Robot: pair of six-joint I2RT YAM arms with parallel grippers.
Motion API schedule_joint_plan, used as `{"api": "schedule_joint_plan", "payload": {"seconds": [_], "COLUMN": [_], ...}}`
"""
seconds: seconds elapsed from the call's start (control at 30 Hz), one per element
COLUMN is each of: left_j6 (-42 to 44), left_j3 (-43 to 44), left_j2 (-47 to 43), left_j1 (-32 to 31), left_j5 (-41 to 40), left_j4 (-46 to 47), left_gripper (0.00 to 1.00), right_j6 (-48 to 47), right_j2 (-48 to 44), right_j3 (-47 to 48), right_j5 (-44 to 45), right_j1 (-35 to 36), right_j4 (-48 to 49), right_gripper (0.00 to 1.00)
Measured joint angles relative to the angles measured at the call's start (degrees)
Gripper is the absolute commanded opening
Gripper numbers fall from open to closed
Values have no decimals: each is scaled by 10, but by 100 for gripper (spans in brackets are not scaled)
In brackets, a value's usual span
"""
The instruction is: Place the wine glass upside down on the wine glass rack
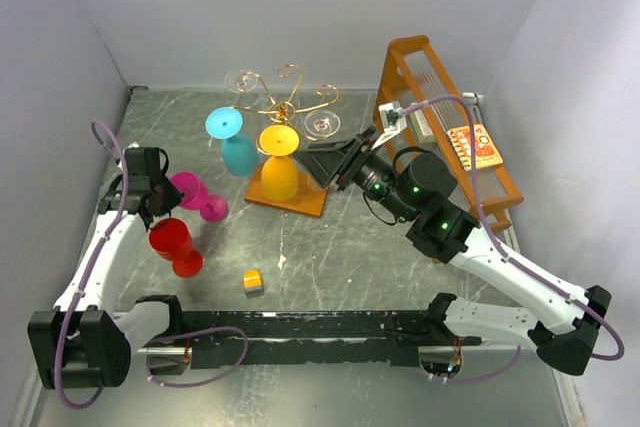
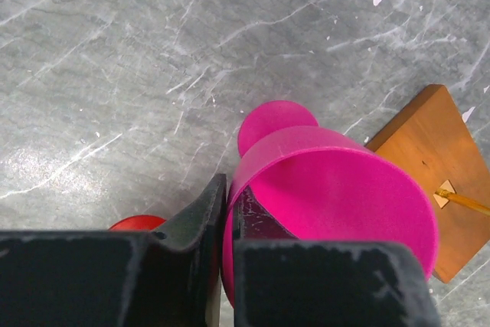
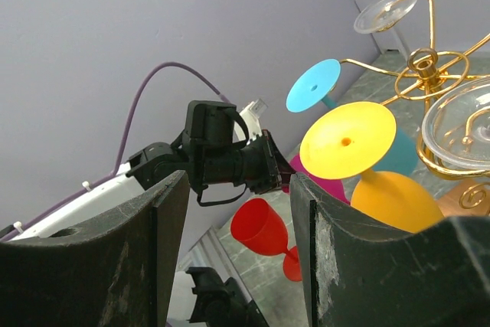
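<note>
Left pincer (image 2: 230, 201) clenched on magenta plastic wine glass (image 2: 337, 189) rim; right pincer (image 1: 322, 160) released. Hanging it on gold wire rack (image 1: 287, 105) remains.

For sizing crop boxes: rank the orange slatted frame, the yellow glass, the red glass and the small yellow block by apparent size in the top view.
1. orange slatted frame
2. yellow glass and red glass: too alike to rank, since they stand differently
3. small yellow block

The left arm (image 1: 98, 252) and right arm (image 1: 505, 269) share white links, black joints and purple cables (image 1: 107, 139)
</note>
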Motion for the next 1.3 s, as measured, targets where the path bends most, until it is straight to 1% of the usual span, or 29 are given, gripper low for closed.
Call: {"api": "schedule_joint_plan", "payload": {"seconds": [0.3, 0.4, 0.57, 0.6, 0.7, 0.83, 0.9, 1.1, 1.23, 1.3], "left_j6": [6, 6, 2, 1, -2, -2, -3, -10, -13, -15], "left_j3": [27, 45, 82, 89, 108, 133, 152, 188, 188, 181], "left_j2": [-22, -51, -132, -148, -204, -269, -294, -348, -379, -397], "left_j1": [0, 0, 0, 0, 0, 0, 0, 0, 1, 1], "left_j5": [-14, -24, -41, -44, -50, -50, -51, -50, -39, -29], "left_j4": [-25, -42, -73, -79, -91, -92, -91, -74, -47, -19], "left_gripper": [7, 7, 7, 7, 7, 7, 7, 7, 7, 7], "right_j6": [3, 8, 26, 31, 42, 45, 41, 39, 61, 76], "right_j2": [-2, -2, 10, 18, 48, 107, 128, 171, 203, 231], "right_j3": [0, 0, 6, 12, 33, 96, 121, 157, 177, 209], "right_j5": [-2, -7, -24, -31, -52, -92, -97, -79, -43, -23], "right_j1": [0, 0, 0, 0, 0, 5, 16, 80, 94, 101], "right_j4": [0, 0, 2, 2, 0, -16, -19, -8, 1, 1], "right_gripper": [55, 54, 54, 54, 58, 59, 60, 60, 60, 60]}}
